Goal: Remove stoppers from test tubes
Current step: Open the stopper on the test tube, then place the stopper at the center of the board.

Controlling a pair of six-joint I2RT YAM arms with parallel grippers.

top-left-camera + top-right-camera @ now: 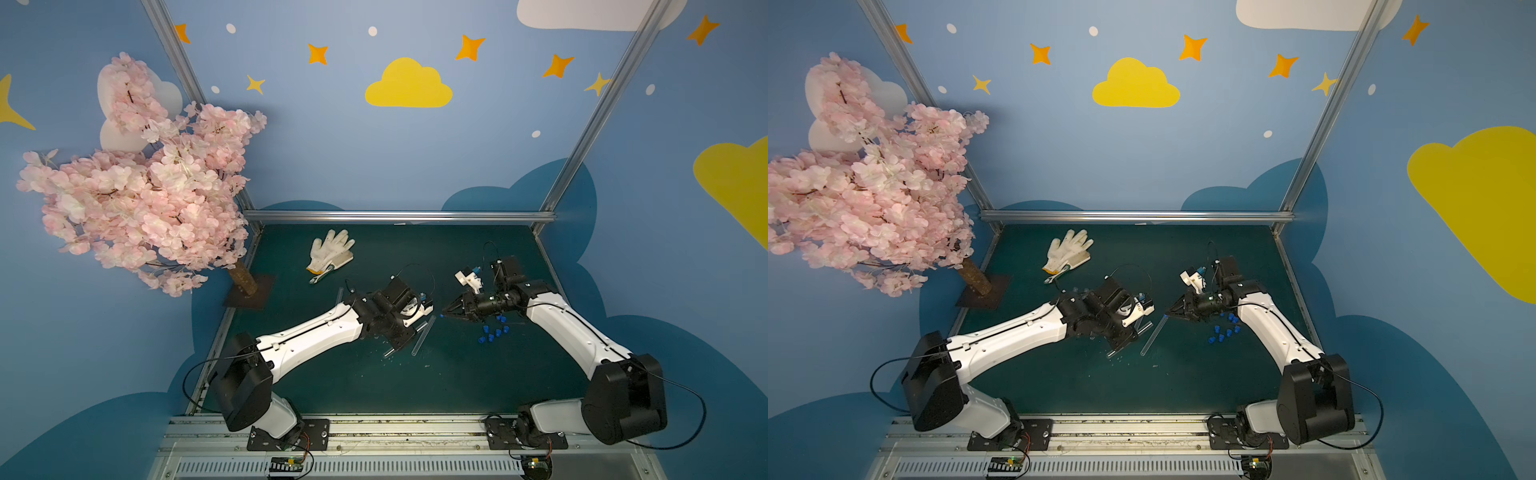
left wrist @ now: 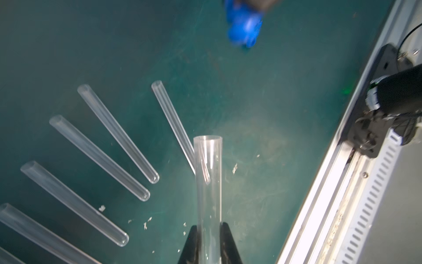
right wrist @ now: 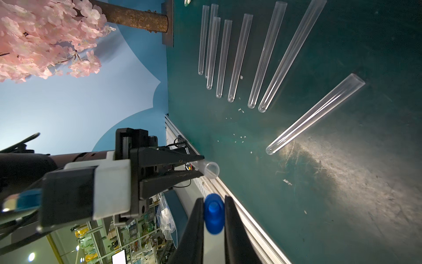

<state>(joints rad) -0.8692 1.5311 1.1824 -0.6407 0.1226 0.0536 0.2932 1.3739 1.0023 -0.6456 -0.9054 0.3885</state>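
My left gripper [image 2: 210, 225] is shut on a clear test tube [image 2: 209, 182], held above the mat. The tube's open mouth [image 3: 211, 169] has no plug in it. My right gripper [image 3: 214, 198] is shut on a bright-blue stopper [image 3: 214, 213], a short way clear of that mouth. In a top view its tip [image 1: 444, 314] faces the left arm at mid-table. Several unplugged test tubes [image 3: 239, 57] lie fanned out on the mat, and one [image 3: 315, 114] lies apart, nearer to me. Several loose stoppers [image 1: 494, 330] lie clustered under the right arm.
A white glove [image 1: 330, 251] and a small hand tool [image 1: 322, 277] lie at the back left of the green mat [image 1: 415, 382]. A pink blossom tree [image 1: 137, 174] stands on a base [image 1: 249, 291] at the left edge. An aluminium rail [image 1: 374, 428] runs along the front.
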